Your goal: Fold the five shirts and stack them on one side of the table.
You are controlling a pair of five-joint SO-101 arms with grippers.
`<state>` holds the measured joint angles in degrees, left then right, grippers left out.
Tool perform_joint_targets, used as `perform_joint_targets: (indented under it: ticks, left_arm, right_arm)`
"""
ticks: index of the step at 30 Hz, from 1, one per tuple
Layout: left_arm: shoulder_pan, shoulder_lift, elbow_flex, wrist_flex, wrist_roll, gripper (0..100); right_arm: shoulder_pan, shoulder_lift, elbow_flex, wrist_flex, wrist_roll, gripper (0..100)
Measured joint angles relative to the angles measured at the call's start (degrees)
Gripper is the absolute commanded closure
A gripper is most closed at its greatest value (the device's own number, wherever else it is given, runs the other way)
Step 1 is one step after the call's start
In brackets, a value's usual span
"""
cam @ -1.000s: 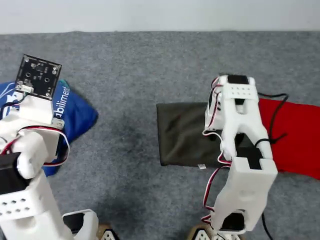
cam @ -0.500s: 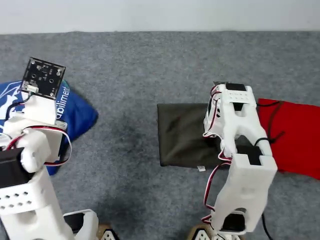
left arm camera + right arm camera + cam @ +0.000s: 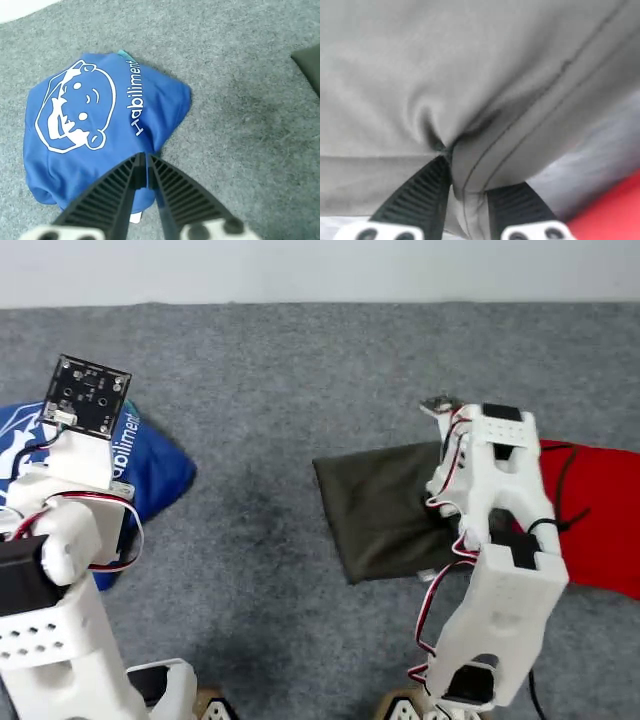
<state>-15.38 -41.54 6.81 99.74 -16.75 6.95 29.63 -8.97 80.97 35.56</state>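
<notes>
Since the earlier frames the right arm [image 3: 503, 580] has swung toward the red shirt [image 3: 597, 512], dragging the dark olive shirt [image 3: 385, 510] askew. Right gripper [image 3: 451, 161]: clamped on a pinched fold of that shirt. Judged best practice — raise the fold clear of the grey table cover [image 3: 262, 370] before carrying, then lay it square on the red shirt. Left gripper [image 3: 146, 161] hangs over the blue shirt [image 3: 100, 125], jaws together, holding nothing. Shirts rest directly on that cover — their only holder.

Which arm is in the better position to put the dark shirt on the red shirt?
Right. The right gripper pinches the dark shirt, which lies beside the red shirt. The left gripper is shut above the blue shirt, far from both.
</notes>
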Motion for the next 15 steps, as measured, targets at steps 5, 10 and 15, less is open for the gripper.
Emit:
perform_joint_targets:
  ticks: [5, 10, 15]
  left_arm:
    - [0.0, 0.0, 0.0, 0.0, 0.0, 99]
    - [0.0, 0.0, 0.0, 0.0, 0.0, 99]
    - [0.0, 0.0, 0.0, 0.0, 0.0, 99]
  right_arm:
    - [-0.79, 0.0, -11.43, -0.53, 16.53, 98.8]
    - [-3.96, 2.73, -14.07, -8.97, 28.31, 98.7]
    - [-4.13, 4.48, -14.15, -13.19, 27.96, 86.2]
